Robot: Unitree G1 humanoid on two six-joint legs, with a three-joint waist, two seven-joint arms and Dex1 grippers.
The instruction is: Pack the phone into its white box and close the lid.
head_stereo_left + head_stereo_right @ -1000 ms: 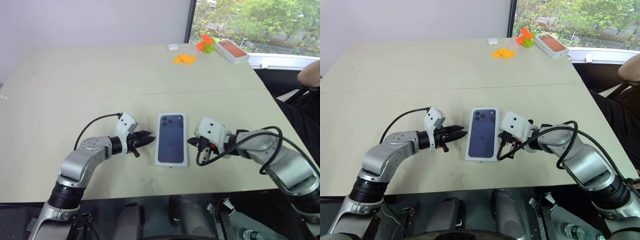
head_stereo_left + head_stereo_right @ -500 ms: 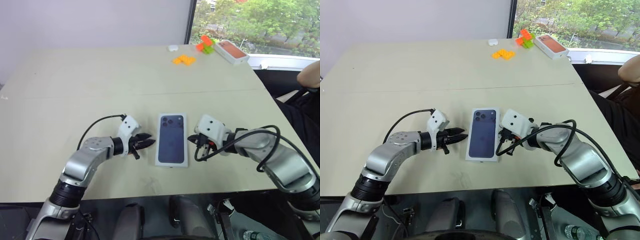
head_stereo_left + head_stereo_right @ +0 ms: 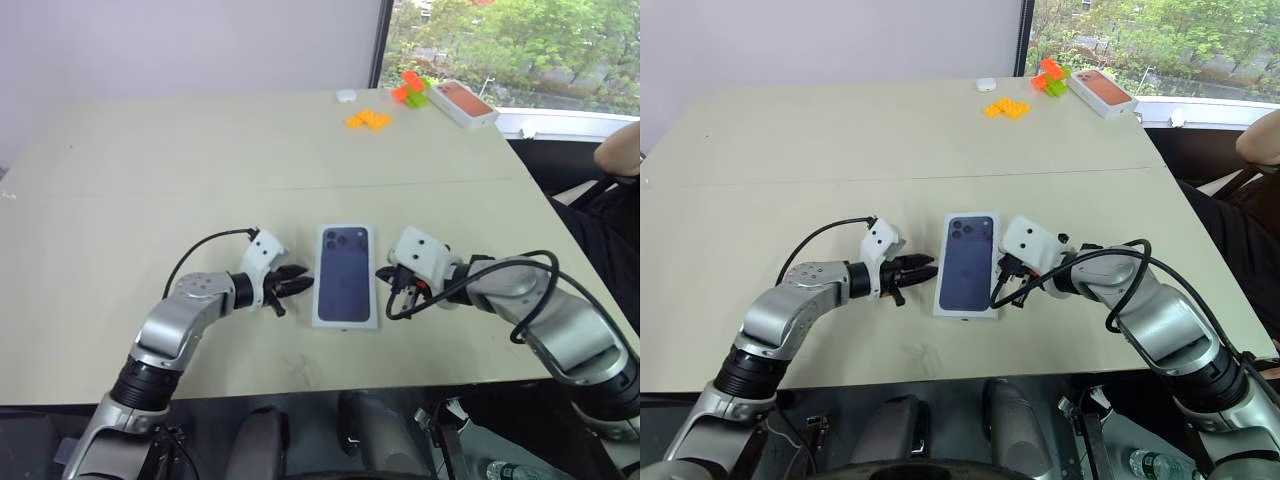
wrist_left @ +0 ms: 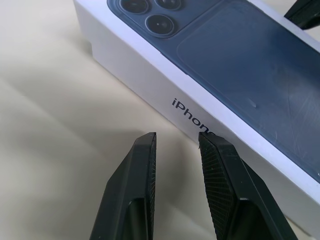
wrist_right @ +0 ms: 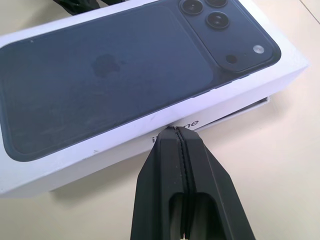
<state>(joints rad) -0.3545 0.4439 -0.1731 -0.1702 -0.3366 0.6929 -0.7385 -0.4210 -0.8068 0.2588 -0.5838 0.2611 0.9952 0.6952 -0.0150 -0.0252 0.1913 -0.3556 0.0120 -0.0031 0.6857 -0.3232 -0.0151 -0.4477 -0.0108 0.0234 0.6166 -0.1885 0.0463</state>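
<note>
The fingers of the right gripper (image 5: pixel 176 131) are pressed together, with no gap between them, and their tip stands against the long white side of the lid (image 3: pixel 968 262), at the printed lettering. The fingers of the left gripper (image 4: pixel 176 141) are a little spread, holding nothing; one fingertip (image 4: pixel 212 142) is just beside the opposite long side of the lid, and I cannot tell if it touches already.

The lid sits on the white box (image 5: pixel 252 106), of which a thin rim shows under one corner, so in my judgement it is not fully seated there. The phone itself is hidden, presumably inside. The box lies near the front edge of the table (image 3: pixel 150 180), about midway between the side edges.

To do this step well, I think both grippers should push from the two long sides with equal force, so the box does not slide or turn. Then press down gently near the raised corner until the rim disappears. A push from one side alone could rotate the box.

Far off, near the back right corner, lie an orange-topped box (image 3: pixel 464 101) and some coloured blocks (image 3: pixel 369 118).
</note>
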